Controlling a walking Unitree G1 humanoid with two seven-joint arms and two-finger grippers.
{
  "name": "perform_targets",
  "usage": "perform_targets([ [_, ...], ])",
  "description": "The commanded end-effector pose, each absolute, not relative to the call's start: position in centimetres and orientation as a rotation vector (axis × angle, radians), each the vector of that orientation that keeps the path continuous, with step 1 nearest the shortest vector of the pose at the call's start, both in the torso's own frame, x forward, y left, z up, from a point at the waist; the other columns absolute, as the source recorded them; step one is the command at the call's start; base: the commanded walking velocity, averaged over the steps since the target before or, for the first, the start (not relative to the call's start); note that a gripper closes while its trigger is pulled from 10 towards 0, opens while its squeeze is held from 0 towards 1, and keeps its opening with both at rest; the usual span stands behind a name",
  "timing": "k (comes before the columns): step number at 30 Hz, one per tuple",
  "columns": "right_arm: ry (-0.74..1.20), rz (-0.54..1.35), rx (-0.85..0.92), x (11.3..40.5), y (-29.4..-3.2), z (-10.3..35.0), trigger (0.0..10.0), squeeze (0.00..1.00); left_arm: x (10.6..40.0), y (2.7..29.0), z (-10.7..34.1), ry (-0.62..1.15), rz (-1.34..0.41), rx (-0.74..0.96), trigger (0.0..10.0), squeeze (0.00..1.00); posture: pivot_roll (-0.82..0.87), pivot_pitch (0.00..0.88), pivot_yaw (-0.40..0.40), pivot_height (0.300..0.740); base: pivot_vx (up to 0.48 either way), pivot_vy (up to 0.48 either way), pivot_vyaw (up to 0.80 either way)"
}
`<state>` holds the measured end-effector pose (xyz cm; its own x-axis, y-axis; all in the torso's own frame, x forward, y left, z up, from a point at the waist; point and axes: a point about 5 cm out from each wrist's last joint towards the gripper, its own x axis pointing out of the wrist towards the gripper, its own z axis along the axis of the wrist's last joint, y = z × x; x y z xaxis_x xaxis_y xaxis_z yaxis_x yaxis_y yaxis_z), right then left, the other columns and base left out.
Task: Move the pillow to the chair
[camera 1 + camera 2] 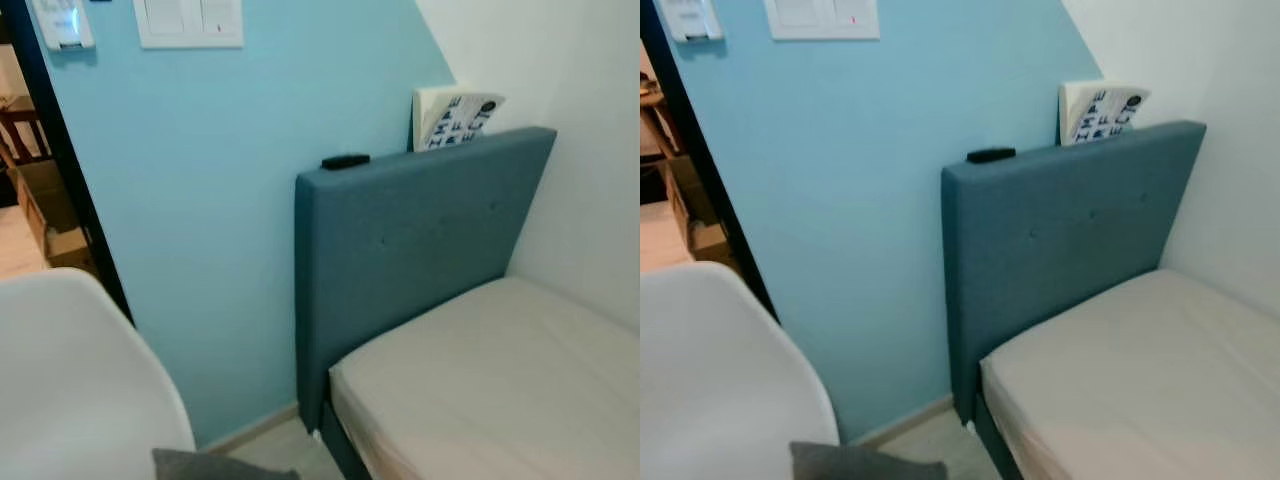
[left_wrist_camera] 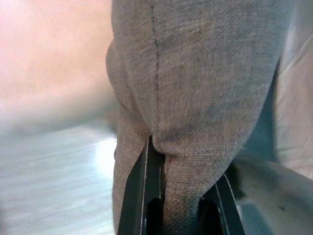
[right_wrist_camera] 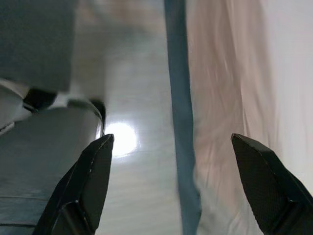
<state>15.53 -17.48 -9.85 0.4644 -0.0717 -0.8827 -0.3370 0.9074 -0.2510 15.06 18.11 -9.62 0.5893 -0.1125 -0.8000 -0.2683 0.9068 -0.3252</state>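
The grey woven-fabric pillow point(image 2: 195, 98) is clamped between the two black fingers of the left gripper point(image 2: 181, 205), the cloth bunched where the fingers bite into it. In the head views a grey corner of it point(image 1: 215, 466) is seen at the lower edge, just beside the white moulded-plastic chair point(image 1: 80, 380) and above the pale floor. The right gripper point(image 3: 173, 181) is held with its fingers spread wide and nothing between them, over the floor beside the bed's blue edge.

The task is judged to be partly done: the pillow is lifted and carried off the bed, whose bare cream mattress point(image 1: 500, 390) has nothing on it, but it is not yet laid on the chair seat. What is left is placing it onto the seat and letting it go.

By count: one pillow, one chair, one bed with one blue upholstered headboard point(image 1: 410, 240). On the headboard's top one small black object point(image 1: 345, 161) is seen, and one white book with dark lettering point(image 1: 455, 118) is propped behind it. One white switch plate point(image 1: 188, 22) is mounted on the light-blue wall.
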Motion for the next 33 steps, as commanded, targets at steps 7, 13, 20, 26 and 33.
perform_targets([
  [7, 1.13, 0.162, -0.423, 14.5, -17.8, -10.3, 10.0, 0.0, 21.7, 13.9, -5.1, 0.564, -0.345, -0.735, 10.0, 0.0, -0.09, 0.034, -0.014, 0.74, 0.0, 0.0, 0.8],
  [13, 1.129, 0.165, -0.429, 14.5, -17.8, -10.2, 10.0, 0.0, 29.0, 13.9, 2.8, 0.113, -0.564, -0.835, 10.0, 0.0, -0.09, 0.033, -0.009, 0.74, 0.0, 0.0, 0.8],
  [20, 1.132, 0.156, -0.42, 14.3, -17.8, -10.3, 10.0, 0.0, 30.0, 18.9, 4.7, -0.077, -0.417, -0.943, 10.0, 0.0, -0.09, 0.034, 0.001, 0.74, 0.0, 0.0, 0.8],
  [26, 1.143, 0.165, -0.422, 14.0, -17.9, -10.4, 10.0, 0.0, 28.5, 22.6, 4.7, -0.147, -0.311, -0.924, 10.0, 0.0, -0.06, 0.045, -0.005, 0.74, 0.0, 0.0, 0.8],
  [33, 1.145, 0.188, -0.44, 13.7, -17.9, -10.5, 10.0, 0.0, 26.2, 25.8, 2.8, -0.11, -0.072, -0.886, 10.0, 0.0, -0.05, 0.05, -0.014, 0.74, 0.0, 0.0, 0.8],
])
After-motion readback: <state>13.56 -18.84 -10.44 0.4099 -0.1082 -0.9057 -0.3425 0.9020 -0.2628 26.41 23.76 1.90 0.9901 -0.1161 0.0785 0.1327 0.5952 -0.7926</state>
